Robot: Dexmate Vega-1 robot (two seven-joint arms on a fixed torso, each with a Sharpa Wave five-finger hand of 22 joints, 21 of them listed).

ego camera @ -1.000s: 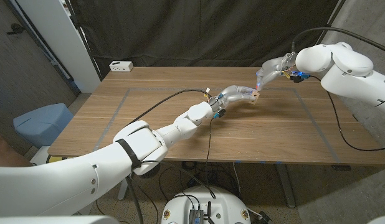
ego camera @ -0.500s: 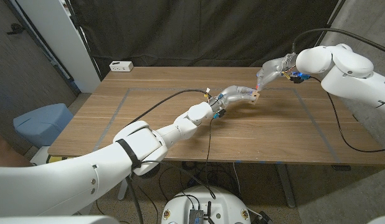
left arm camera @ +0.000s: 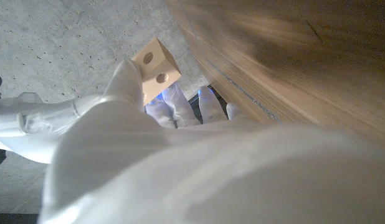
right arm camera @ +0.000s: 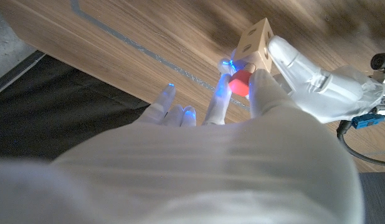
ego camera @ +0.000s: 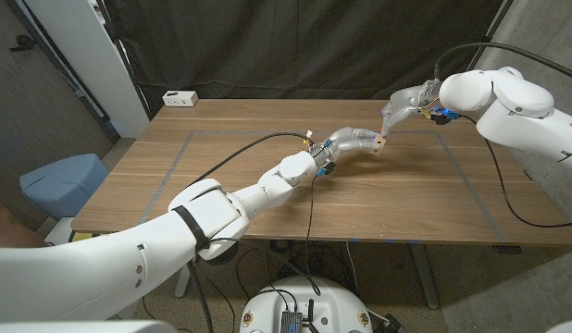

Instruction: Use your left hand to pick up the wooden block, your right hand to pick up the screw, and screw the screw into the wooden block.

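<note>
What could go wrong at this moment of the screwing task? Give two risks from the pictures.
1. The left hand holds the wooden block in the air; pressure might twist it loose.
2. The right hand pinches the red-headed screw at the block's face; a tilted screw could miss its hole and drop to the table.

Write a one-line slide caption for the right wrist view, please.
Right hand pinches a red-headed screw against a holed light wooden block held by the left hand.
</note>
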